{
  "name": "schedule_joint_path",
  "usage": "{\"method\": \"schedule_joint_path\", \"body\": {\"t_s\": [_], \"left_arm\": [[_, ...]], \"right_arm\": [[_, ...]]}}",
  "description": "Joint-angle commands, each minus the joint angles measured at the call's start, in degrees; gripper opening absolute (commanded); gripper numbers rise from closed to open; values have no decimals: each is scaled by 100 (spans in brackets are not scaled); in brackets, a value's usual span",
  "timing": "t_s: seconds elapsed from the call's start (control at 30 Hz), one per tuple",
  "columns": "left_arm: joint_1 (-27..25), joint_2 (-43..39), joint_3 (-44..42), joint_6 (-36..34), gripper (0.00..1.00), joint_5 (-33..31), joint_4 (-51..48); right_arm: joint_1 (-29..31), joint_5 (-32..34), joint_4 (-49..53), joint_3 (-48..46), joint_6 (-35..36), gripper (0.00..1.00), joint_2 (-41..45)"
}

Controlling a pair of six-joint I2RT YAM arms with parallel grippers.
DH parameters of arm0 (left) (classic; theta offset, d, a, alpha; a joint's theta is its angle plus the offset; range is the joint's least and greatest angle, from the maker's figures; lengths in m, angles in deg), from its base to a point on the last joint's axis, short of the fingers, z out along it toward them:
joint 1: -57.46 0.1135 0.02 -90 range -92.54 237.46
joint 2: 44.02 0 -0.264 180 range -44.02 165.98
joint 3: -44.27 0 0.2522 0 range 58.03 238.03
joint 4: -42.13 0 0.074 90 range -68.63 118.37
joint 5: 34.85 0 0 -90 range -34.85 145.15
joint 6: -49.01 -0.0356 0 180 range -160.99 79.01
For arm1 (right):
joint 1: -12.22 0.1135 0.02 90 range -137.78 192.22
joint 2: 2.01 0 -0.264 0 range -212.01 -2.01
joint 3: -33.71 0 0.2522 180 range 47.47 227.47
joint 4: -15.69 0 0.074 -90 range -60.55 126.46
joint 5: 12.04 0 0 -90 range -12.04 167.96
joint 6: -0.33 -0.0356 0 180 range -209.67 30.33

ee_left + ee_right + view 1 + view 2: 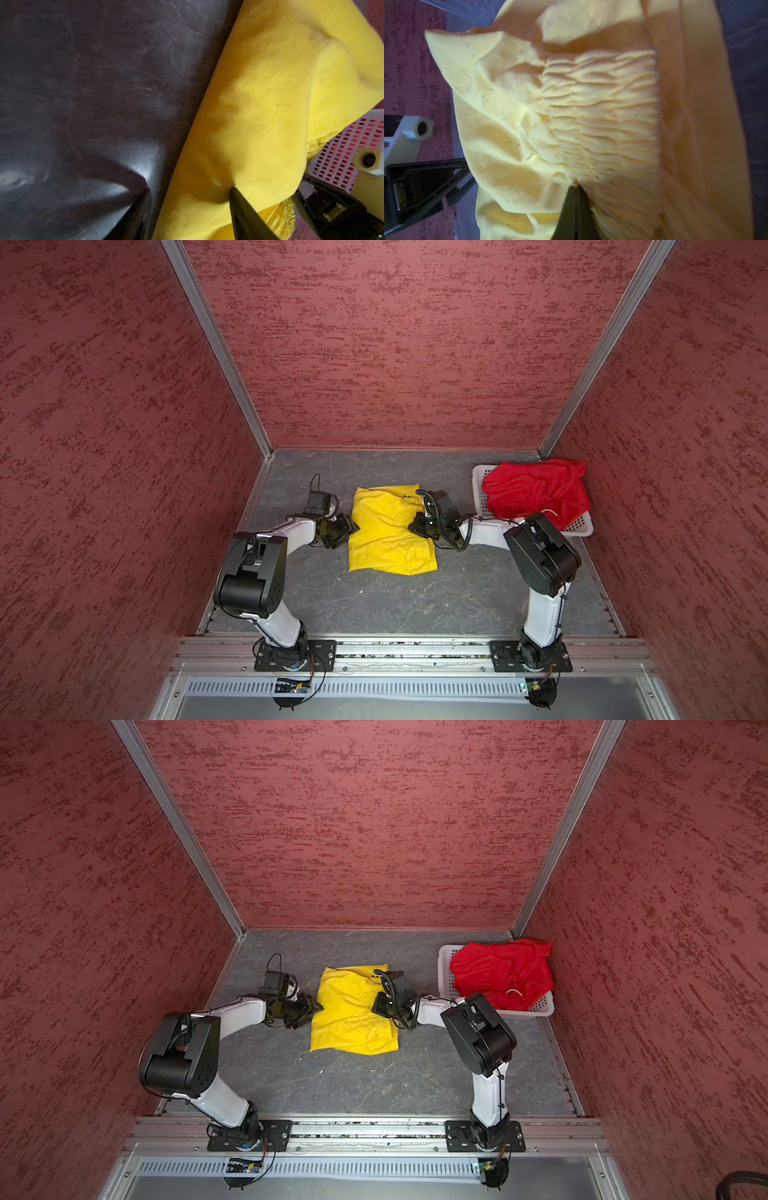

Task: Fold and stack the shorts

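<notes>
Now, nearest our bases the grey table (415, 605) lies bare, and just beyond it the yellow shorts (386, 539) rest mid-table, partly doubled over, their near edge fairly straight. Our left gripper (190, 190) stands released at the cloth's left edge, one finger on the table and the other nudging into the fabric, so the edge lies between the jaws. Our right gripper (574, 187) is clenched beside the gathered waistband (602, 114), and creases run to its tips, so we judge it has a thin pinch of the yellow cloth. To fold well, we think the left should close on every layer of that edge before anything lifts. Both should then travel together, low and level, keeping the cloth taut so the waistband does not bunch. Farther off to the right, the red shorts (536, 489) sit heaped in the white basket (478, 485), spilling over its far rim, a pale drawstring (552, 512) showing. Our right elbow (540, 556) crosses in front of the basket's near corner in both top views. Nothing blocks the fold itself, though stacking will mean fetching that red pair out.
</notes>
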Motion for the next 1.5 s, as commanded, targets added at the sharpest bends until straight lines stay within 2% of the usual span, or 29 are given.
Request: {"method": "schedule_joint_path", "body": {"t_s": [0.0,0.03,0.1,0.17,0.33,0.47,0.6,0.77,0.8,0.83,0.97,1.2,1.4,1.43,1.47], "left_arm": [[17,235,59,96,52,-72,325],[17,301,63,130,45,-80,371],[13,436,90,188,25,-115,438],[24,570,200,186,14,-199,414],[185,855,726,36,0,-649,105],[526,1185,1564,-158,0,-1260,-405],[1223,1718,2593,-201,0,-1123,-905],[1981,1949,3394,-286,0,-1451,-1275],[2089,1973,3467,-345,0,-1264,-1162],[2137,2005,3577,-347,0,-1214,-1156],[2178,2300,4458,-507,0,-1753,-1869],[2331,2235,5200,-686,0,-2028,-2225],[2438,2219,5626,-752,0,-2586,-2604],[2473,2209,5679,-730,10,-2623,-2649],[2508,2196,5723,-695,36,-2613,-2711]], "right_arm": [[-26,-65,53,-130,3,2,-193],[-25,-89,5,-151,-16,2,-194],[-30,-85,-80,-184,-25,2,-176],[-26,-83,-66,-168,12,2,-175],[-50,-109,-132,-164,38,3,-26],[-62,-1,-120,-160,124,4,261],[-94,219,171,-57,389,4,390],[-173,356,346,-90,576,4,391],[-191,370,354,-94,601,4,383],[-214,374,372,-96,616,4,364],[-281,366,379,-84,677,4,294],[-377,210,311,49,680,3,-26],[-399,57,217,126,632,3,-191],[-404,66,234,119,634,3,-197],[-412,58,232,99,635,3,-188]]}}
